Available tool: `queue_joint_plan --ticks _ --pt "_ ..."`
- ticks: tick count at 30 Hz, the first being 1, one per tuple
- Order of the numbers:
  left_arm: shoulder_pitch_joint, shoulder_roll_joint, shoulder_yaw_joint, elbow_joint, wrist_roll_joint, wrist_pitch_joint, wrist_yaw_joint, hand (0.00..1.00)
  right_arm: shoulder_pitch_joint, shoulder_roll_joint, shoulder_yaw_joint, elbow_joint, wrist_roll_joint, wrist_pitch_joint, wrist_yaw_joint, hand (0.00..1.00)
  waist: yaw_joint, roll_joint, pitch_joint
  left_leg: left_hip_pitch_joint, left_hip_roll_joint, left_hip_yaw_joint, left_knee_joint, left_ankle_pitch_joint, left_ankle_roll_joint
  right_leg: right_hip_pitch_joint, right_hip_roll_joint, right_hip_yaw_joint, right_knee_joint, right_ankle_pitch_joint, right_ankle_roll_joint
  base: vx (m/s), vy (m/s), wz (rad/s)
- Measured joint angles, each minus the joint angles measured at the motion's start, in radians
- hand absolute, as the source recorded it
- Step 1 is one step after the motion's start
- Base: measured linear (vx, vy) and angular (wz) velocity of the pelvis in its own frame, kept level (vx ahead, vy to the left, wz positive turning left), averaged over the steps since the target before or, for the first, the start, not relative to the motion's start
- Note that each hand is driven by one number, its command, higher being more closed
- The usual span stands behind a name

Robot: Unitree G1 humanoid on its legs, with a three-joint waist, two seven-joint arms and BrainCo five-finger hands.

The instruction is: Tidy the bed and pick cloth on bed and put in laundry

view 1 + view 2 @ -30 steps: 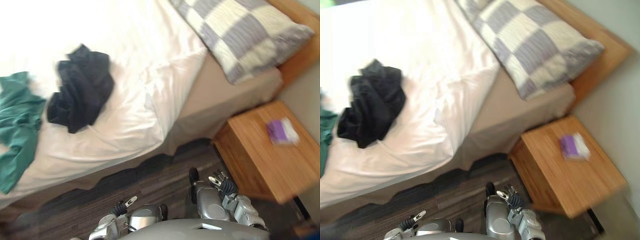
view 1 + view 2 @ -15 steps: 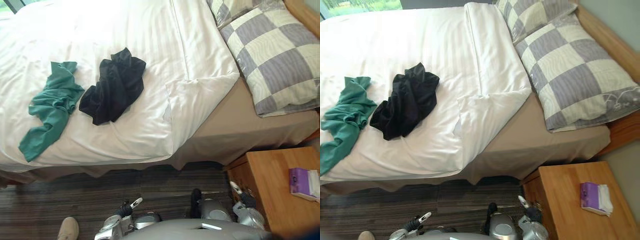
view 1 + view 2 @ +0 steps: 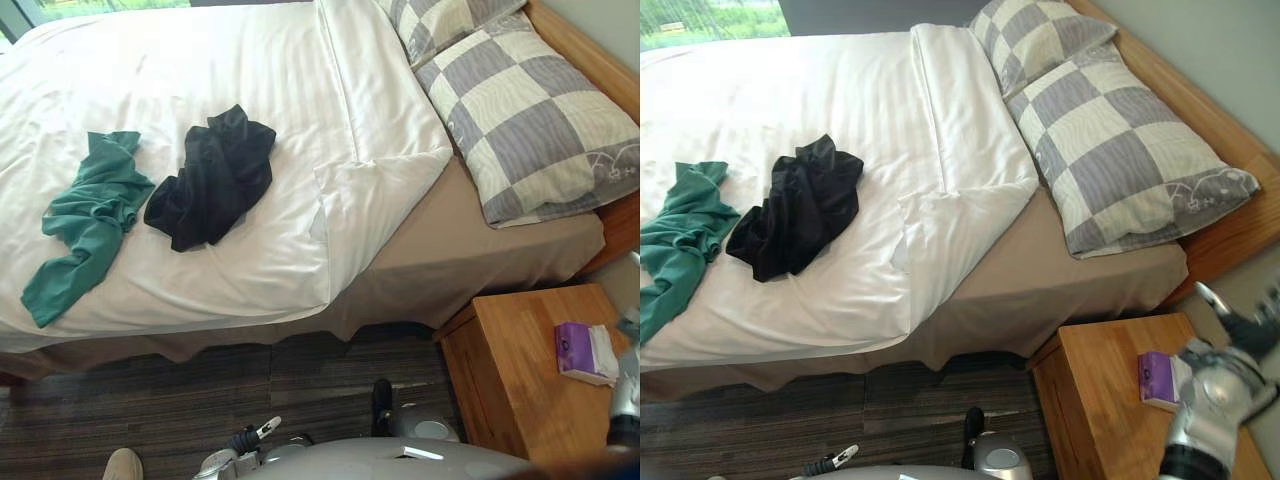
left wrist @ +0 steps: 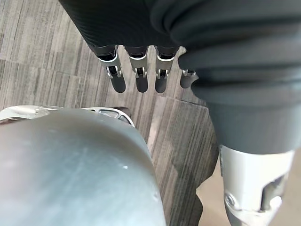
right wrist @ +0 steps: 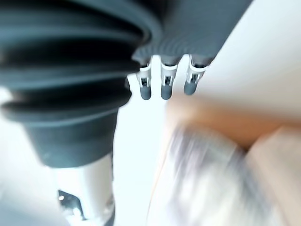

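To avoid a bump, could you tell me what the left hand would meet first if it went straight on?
Most likely the striped floor: the left hand points its straight fingers toward it, though depth is unclear.

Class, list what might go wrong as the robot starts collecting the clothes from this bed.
1. The right robot hand hangs over the nightstand beside the tissue pack; a swing may knock it off.
2. The green cloth and black cloth lie close together; grabbing one may drag the other.
3. A person's shoe is by the robot; a step may hit it.
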Motion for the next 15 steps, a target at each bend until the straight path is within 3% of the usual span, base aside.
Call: queue_joint_plan --ticks 5,9,13,15 --pt "-0.009 0.012 -0.033 -0.003 -0.01 0.006 -0.002 0.0 -0.211 -0.114 0.269 -0.001 -0.101 0.021 0.131 0.0 0.04 0.0 0.0 -0.006 -0.001 -0.016 -0.017 0.021 0.007 -0.001 -0.003 -0.021 -0.002 0.013 -0.022 0.04 0.008 0.13" --pt "-0.009 0.018 -0.053 -0.04 -0.029 0.017 -0.008 0.0 -0.342 -0.149 0.39 -0.042 -0.116 0.043 0.208 0.0 0.055 -0.001 0.007 -0.016 -0.01 -0.025 -0.024 0.035 0.001 -0.004 -0.015 -0.025 -0.001 0.015 -0.025 0.06 0.033 0.21" --pt "-0.055 0.032 -0.066 -0.046 -0.029 0.016 -0.032 0.0 -0.494 -0.15 0.514 -0.131 -0.175 0.05 0.262 0.0 0.081 -0.001 0.077 -0.058 -0.027 -0.021 -0.001 0.036 0.003 -0.047 -0.037 -0.005 0.027 0.016 -0.024 -0.03 0.028 0.04" --pt "-0.085 0.038 -0.071 -0.068 -0.042 0.012 -0.043 0.0 -0.579 -0.15 0.564 -0.138 -0.218 0.054 0.28 0.0 0.088 0.003 0.142 -0.094 -0.036 -0.022 0.026 0.036 0.007 -0.078 -0.055 -0.005 0.049 0.016 -0.023 -0.1 0.01 0.12"
